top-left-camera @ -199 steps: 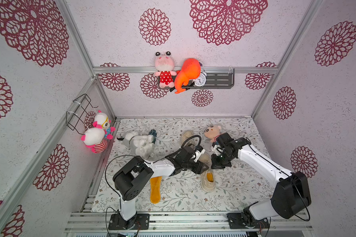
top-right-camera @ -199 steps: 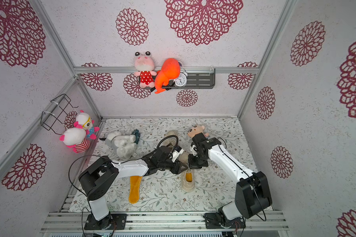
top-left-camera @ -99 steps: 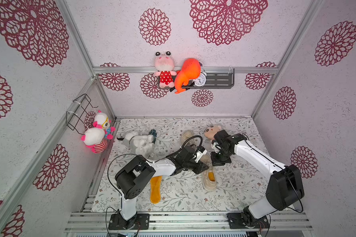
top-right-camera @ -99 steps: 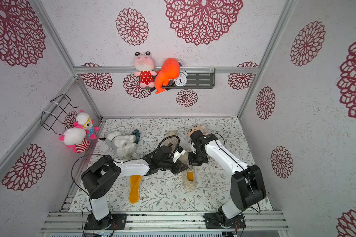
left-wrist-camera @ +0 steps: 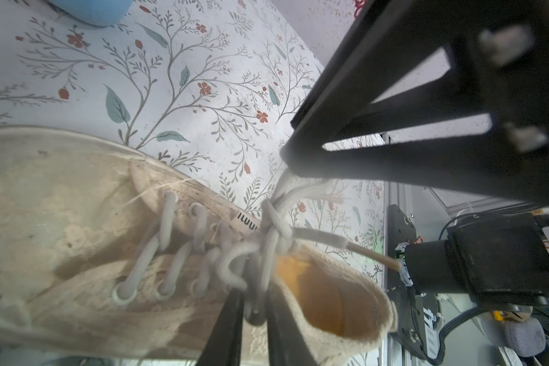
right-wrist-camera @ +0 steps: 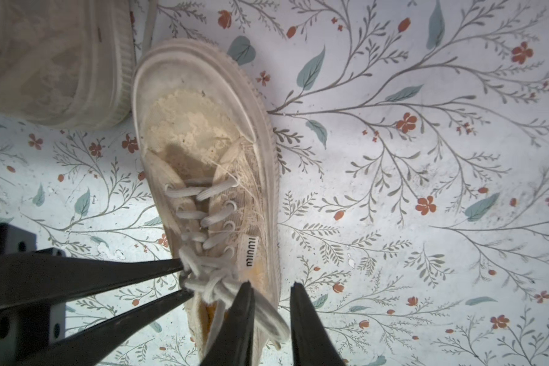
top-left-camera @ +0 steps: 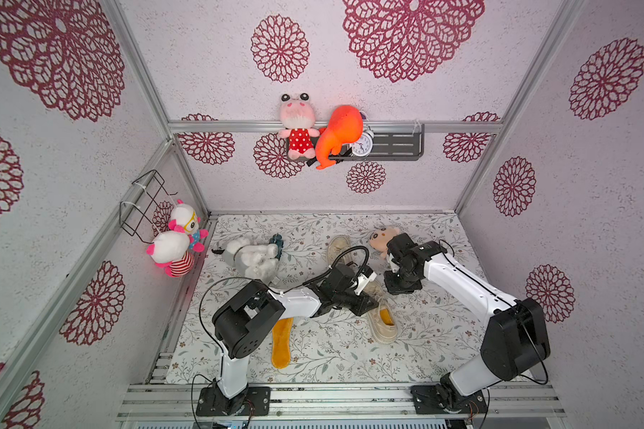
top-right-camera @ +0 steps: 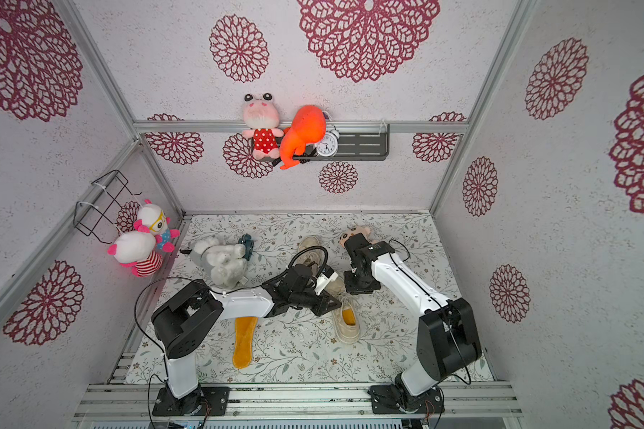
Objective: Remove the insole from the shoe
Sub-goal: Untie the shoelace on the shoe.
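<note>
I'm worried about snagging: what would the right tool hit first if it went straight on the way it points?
Most likely the lace lying under the right tool, then the shoe; depth is unclear.

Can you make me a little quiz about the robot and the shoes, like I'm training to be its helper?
1. Count: how many shoes are on the flowery table?
2. Pick one: the insole inside the nearer shoe is A) green, B) orange, C) blue.
3. True or false: the right claw is squeezed shut.

Key
1. Two: the nearer shoe and the far shoe.
2. B.
3. False: its jaws stand apart.
</note>
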Robot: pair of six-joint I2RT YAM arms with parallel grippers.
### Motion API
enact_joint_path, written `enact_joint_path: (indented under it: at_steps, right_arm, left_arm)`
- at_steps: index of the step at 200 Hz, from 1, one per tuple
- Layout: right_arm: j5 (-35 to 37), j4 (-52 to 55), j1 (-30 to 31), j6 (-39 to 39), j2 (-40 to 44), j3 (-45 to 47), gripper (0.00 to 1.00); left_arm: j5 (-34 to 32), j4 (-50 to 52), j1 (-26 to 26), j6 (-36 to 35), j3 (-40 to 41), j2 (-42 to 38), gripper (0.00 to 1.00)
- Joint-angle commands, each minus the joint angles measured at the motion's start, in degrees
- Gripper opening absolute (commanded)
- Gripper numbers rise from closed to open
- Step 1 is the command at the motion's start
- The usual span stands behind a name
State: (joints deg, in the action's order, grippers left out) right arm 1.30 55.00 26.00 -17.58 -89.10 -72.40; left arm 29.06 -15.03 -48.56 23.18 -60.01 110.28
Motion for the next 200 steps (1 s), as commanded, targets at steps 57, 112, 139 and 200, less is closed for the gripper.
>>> enact_joint_path:
  at_steps: [57,112,139,200]
  right_arm:
    - [-1.4,-0.3,-0.2,-7.3,17.0,-1.1,0.31]
    - [-8.4,-11.3,0.0,-21.6,33.3,19.6,0.33]
    - [-11.3,-15.5,-3.9,-21.0,37.7,27.2,0.37]
    - [-21.0,-31.6,-5.1,-21.6,42.9,41.7,0.38]
  left_arm:
    - [-1.8,1.1,-0.5,-0.1,-1.1,0.9,0.18]
    - [-2.2,1.4,-0.7,0.0,-1.2,1.1,0.18]
    - [-2.7,1.4,-0.7,0.3,-1.1,1.2,0.18]
    - [-3.5,2.0,-0.7,0.3,-1.1,1.1,0.19]
